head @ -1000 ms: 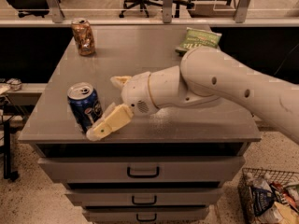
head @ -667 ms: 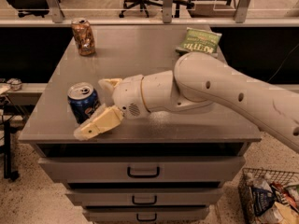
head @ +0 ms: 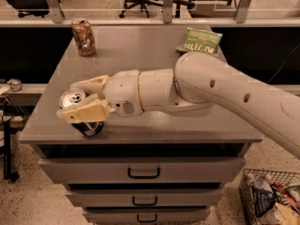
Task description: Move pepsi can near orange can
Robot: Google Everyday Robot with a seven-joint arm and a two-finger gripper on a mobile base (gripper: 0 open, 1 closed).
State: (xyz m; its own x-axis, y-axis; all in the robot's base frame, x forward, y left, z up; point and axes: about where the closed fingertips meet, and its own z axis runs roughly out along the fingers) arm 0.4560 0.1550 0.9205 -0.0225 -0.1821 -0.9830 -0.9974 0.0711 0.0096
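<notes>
The pepsi can (head: 73,99) is tilted at the front left corner of the grey cabinet top (head: 140,55); its silver top and a bit of its dark blue body show. My gripper (head: 68,101) reaches in from the right, with one cream finger behind the can and one in front, closing toward its sides. The near finger hides most of the can's body. The orange can (head: 83,36) stands upright at the back left corner, well apart from the pepsi can.
A green snack bag (head: 199,40) lies at the back right of the cabinet top. My white arm crosses the right half of the top. A wire basket (head: 272,196) with packets sits on the floor at the lower right. Drawers face front below.
My gripper has moved left from beside the pepsi can to around it, and its fingers have narrowed toward the can. The orange can and the bag have not moved.
</notes>
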